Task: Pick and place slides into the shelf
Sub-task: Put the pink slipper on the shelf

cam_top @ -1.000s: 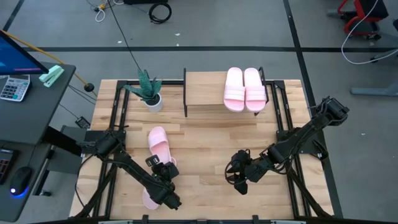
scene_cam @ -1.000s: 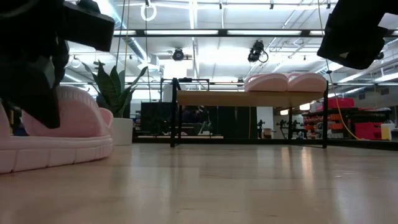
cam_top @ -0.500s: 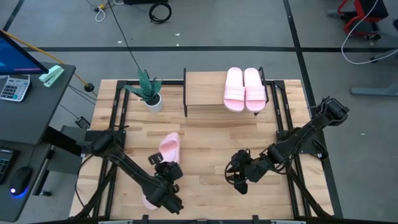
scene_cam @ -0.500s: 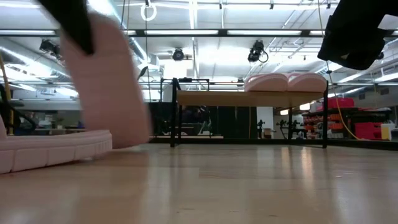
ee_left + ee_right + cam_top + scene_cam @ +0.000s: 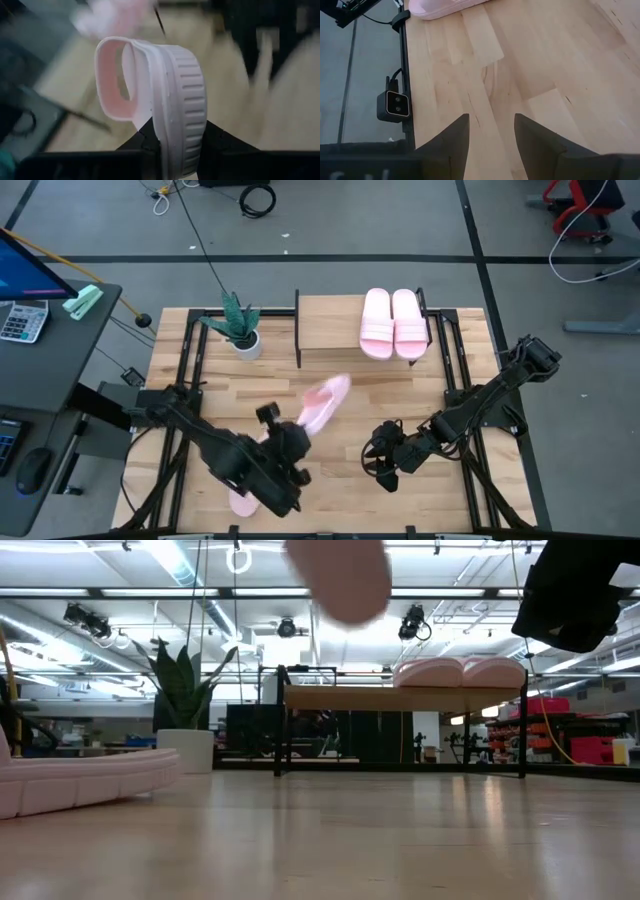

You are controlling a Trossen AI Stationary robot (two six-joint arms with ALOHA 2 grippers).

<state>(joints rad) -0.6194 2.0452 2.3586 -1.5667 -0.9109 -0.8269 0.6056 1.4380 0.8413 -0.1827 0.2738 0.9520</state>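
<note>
Gripping one pink slide by its sole edge, your left gripper holds it mid-table; right gripper fingers stand apart, holding nothing.

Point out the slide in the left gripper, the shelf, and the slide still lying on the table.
Held slide (image 5: 175, 125): left wrist view, ribbed sole edge.
Shelf (image 5: 330, 330): high view, plank top.
Lying slide (image 5: 80, 778): low view, sole side.

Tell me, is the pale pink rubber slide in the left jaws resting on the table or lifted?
Lifted. The left gripper clamps the pale pink rubber slide by its sole edge; the low view shows it high above the wooden table.
</note>
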